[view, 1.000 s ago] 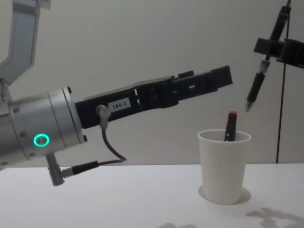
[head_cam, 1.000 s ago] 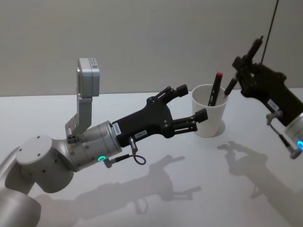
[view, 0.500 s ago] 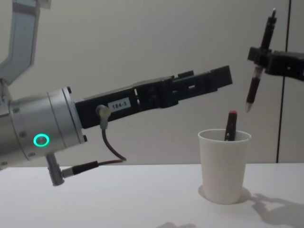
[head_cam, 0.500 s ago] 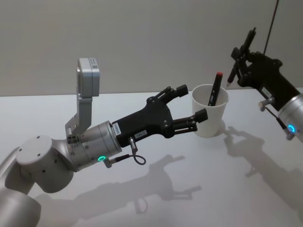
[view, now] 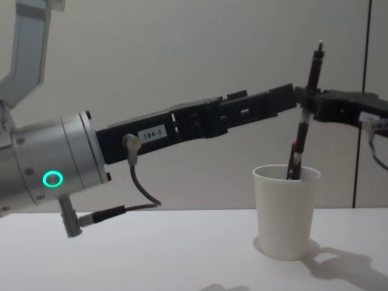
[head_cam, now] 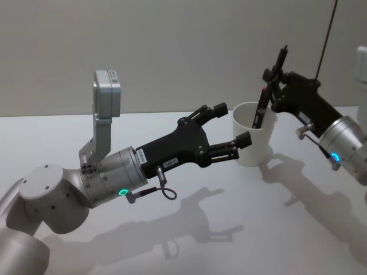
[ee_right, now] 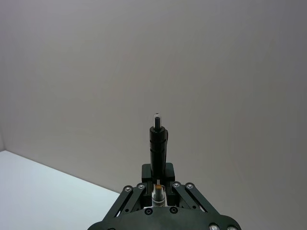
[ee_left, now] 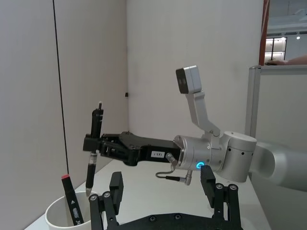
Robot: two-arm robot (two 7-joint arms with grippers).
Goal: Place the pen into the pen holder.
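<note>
Both arms are built of rounded silver-grey segments, each with a lit ring near the wrist, green on the left and blue on the right. A black tapered body with a small white label is carried by the left gripper (head_cam: 230,127), ending in black linkage fingers with square pads. A thin black cable with metal plugs is looped under its wrist. A silver-grey camera box is mounted on an angled bracket. The right gripper (head_cam: 274,86) is likewise black, with screws visible at its finger pivots.

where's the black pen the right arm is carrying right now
In the right gripper, held upright directly over the white cup on the table's right side, tip at the rim beside a red-capped pen.
</note>
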